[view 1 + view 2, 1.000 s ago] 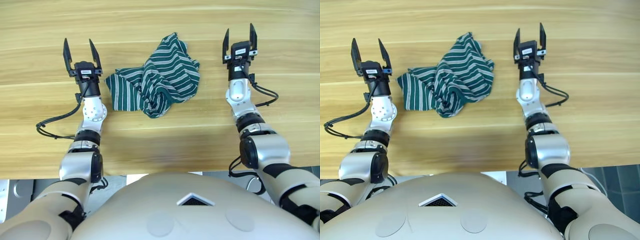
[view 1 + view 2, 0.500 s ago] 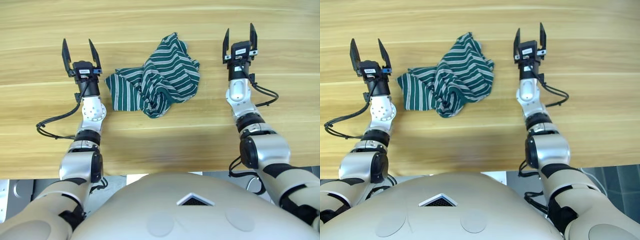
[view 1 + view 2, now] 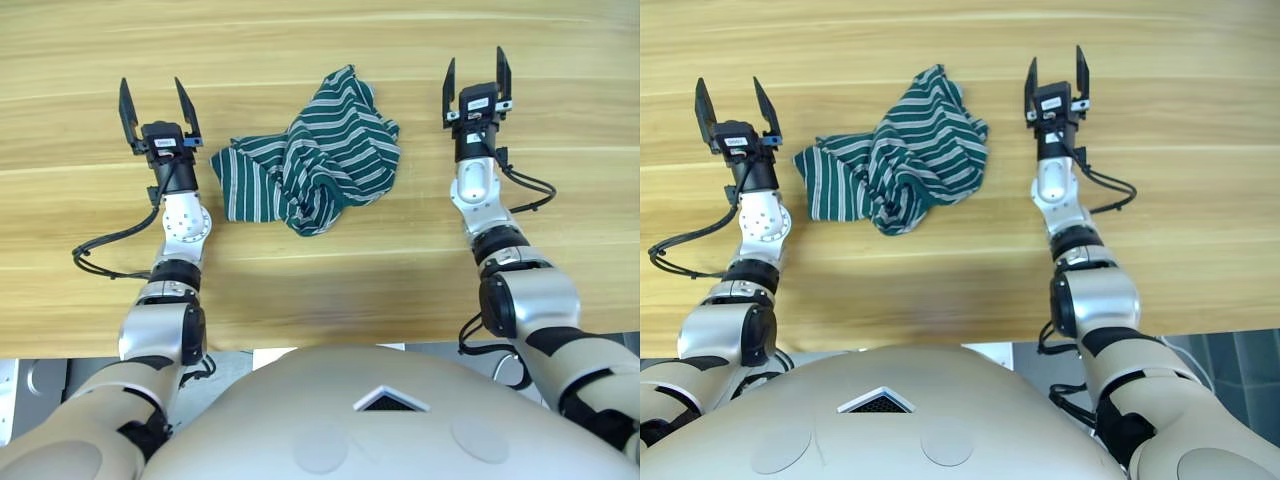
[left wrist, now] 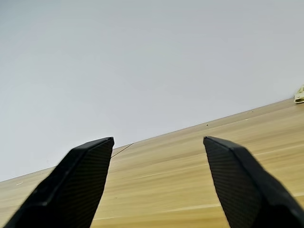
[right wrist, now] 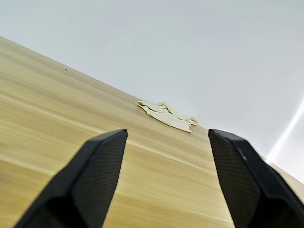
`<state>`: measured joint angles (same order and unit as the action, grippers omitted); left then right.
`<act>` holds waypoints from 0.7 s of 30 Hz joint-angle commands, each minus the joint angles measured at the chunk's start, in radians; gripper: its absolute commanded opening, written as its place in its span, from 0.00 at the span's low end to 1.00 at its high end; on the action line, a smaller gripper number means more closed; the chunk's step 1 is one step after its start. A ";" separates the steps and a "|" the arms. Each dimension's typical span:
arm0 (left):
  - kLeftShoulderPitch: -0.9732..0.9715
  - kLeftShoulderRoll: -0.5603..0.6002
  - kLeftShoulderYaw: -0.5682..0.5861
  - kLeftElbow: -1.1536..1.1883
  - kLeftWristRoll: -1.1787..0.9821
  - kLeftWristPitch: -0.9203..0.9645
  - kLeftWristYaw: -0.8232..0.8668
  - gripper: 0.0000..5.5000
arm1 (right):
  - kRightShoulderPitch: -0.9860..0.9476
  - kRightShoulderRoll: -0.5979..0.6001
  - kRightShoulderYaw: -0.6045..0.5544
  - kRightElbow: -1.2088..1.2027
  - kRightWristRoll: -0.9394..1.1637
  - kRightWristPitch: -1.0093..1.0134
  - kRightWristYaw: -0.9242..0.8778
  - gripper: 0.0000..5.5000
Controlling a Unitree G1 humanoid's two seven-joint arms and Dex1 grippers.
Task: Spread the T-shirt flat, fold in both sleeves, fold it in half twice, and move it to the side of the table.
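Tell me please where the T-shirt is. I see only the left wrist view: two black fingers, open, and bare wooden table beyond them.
Observer: The T-shirt lies crumpled in a heap on the table, to the right of the left gripper, between the two arms.
Operator: Does the left gripper touch it?
Observer: No. A strip of bare wood separates them. The shirt's nearest corner lies beside that gripper's wrist, nearer the robot than the fingertips.
Operator: And the right gripper?
Observer: The right gripper is on the shirt's other side, with its fingers open and holding nothing, also apart from the cloth.
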<state>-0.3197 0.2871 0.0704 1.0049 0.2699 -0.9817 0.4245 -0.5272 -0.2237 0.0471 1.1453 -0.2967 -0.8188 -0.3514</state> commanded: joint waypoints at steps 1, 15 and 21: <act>-0.008 0.002 0.000 0.007 -0.008 -0.010 -0.009 0.54 | 0.004 -0.010 0.002 0.003 -0.004 -0.007 -0.015 0.57; 0.480 0.218 -0.297 -0.922 -0.489 0.187 -0.745 0.54 | 0.361 -0.318 0.100 -0.642 -0.232 0.008 0.170 0.57; 0.708 0.417 -0.365 -1.258 -0.320 0.297 -0.933 0.54 | 0.573 -0.514 0.163 -0.949 -0.242 0.054 0.484 0.57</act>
<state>0.3182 0.5966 -0.2537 -0.1162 -0.1342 -0.7592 -0.4045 -0.0407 -0.6317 0.1676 0.3340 -0.5061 -0.7893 -0.0211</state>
